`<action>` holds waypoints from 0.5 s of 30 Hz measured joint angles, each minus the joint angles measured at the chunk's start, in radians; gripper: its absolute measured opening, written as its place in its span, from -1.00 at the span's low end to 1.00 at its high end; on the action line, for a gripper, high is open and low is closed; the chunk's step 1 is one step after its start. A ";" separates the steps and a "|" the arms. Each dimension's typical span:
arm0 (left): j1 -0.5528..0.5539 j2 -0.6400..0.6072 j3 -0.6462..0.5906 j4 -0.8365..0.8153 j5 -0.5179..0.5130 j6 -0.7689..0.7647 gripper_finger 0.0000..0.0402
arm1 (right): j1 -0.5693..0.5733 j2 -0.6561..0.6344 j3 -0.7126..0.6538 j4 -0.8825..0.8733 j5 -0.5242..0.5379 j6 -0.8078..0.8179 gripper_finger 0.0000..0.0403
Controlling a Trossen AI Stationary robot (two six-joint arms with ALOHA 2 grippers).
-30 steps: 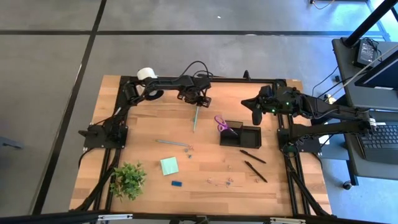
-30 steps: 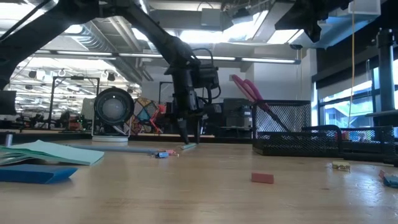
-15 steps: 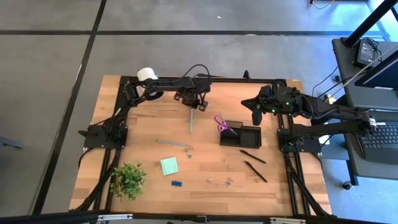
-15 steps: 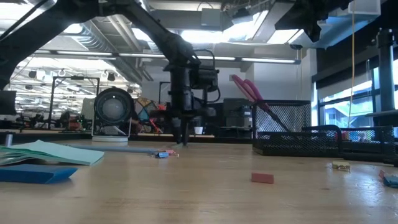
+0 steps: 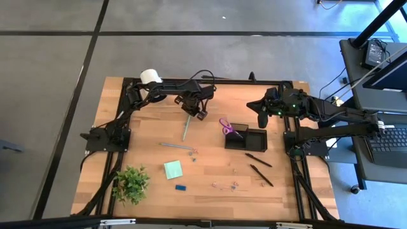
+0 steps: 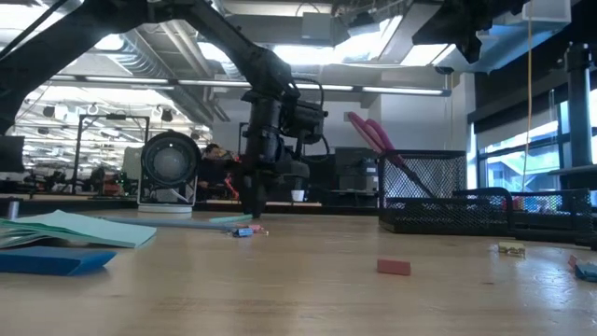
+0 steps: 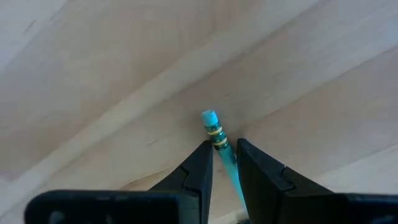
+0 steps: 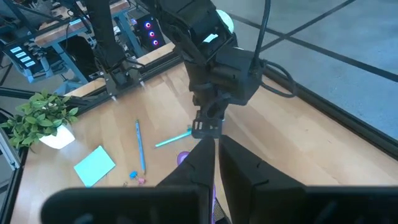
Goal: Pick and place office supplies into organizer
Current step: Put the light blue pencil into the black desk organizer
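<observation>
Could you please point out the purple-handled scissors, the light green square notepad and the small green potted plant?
purple-handled scissors (image 5: 225, 124): high view, on the handles.
light green square notepad (image 5: 173, 169): high view, on its centre.
small green potted plant (image 5: 131, 183): high view, on the leaves.

Bare table (image 5: 210, 137) beside organizer (image 5: 245, 137)

Scissors (image 5: 226, 126) stand in the organizer (image 5: 246, 138), notepad (image 5: 173, 169) to its left.

Two dark jointed arms, black looping cables, tapered black gripper fingers (image 7: 199, 171)
</observation>
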 joint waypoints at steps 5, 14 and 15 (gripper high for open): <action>-0.004 0.000 -0.003 0.015 -0.018 -0.017 -0.70 | 0.000 0.000 0.000 0.000 0.000 0.000 -0.86; -0.032 0.043 0.008 0.019 -0.041 -0.008 -0.82 | 0.000 0.000 0.000 0.000 0.000 -0.001 -0.86; -0.036 0.043 0.008 0.020 -0.052 -0.007 -0.82 | 0.000 0.000 0.000 0.000 0.000 -0.001 -0.86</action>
